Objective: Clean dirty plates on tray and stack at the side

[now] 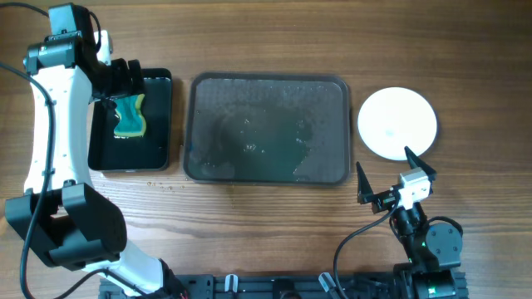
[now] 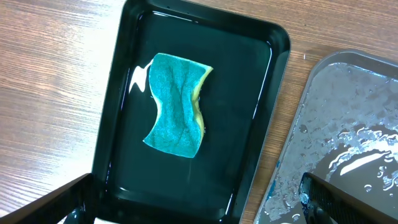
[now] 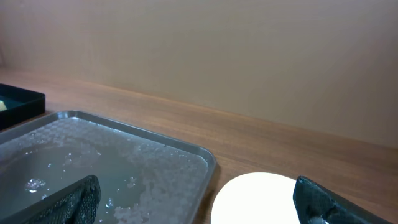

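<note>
The dark grey tray [image 1: 268, 129] lies mid-table, wet, with no plate on it; it also shows in the left wrist view [image 2: 348, 130] and the right wrist view [image 3: 112, 162]. Plain white plates [image 1: 396, 122] sit as one round stack to its right, also in the right wrist view [image 3: 258, 199]; how many are in it I cannot tell. My left gripper [image 1: 125, 79] is open and empty above the black container, fingertips apart [image 2: 193, 205]. My right gripper [image 1: 396, 178] is open and empty just in front of the plates [image 3: 196, 199].
A glossy black container [image 1: 133, 120] stands left of the tray and holds a teal and yellow sponge [image 1: 130, 116], also in the left wrist view [image 2: 176, 104]. The wood is bare in front of the container.
</note>
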### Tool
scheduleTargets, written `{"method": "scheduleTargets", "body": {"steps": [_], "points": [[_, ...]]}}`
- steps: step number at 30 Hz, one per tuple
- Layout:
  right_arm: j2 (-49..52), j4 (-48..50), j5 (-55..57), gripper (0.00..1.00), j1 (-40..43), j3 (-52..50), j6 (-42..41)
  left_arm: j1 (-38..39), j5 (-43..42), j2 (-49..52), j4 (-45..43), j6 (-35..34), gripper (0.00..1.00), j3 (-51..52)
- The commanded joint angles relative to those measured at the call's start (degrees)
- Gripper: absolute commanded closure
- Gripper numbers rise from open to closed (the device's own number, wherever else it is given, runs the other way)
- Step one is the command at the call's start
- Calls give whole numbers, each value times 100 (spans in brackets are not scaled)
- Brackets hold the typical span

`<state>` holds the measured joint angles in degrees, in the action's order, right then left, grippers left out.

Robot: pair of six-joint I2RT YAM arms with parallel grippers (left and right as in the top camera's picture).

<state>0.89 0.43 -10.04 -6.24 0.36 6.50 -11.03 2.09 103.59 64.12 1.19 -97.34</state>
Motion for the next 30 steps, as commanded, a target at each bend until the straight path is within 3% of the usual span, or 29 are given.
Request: {"method": "scheduleTargets", "body": {"steps": [1,10,18,25,30], "points": [[-61,20,103,0,-22,-7,-48,-7,33,42,0,-52,0,-17],[-61,20,103,0,-22,-7,-48,-4,-13,-879,-20,-55,0,-17],[-61,20,103,0,-22,-7,-48,-2,-1176,-2811,-459,9,0,238],[-61,20,103,0,-22,-7,-50,275,-1362,-4684,-1867,181,0,1766],[-61,20,103,0,-22,-7,-48,507,-1362,-6255,-3429,295,0,3932]]}}
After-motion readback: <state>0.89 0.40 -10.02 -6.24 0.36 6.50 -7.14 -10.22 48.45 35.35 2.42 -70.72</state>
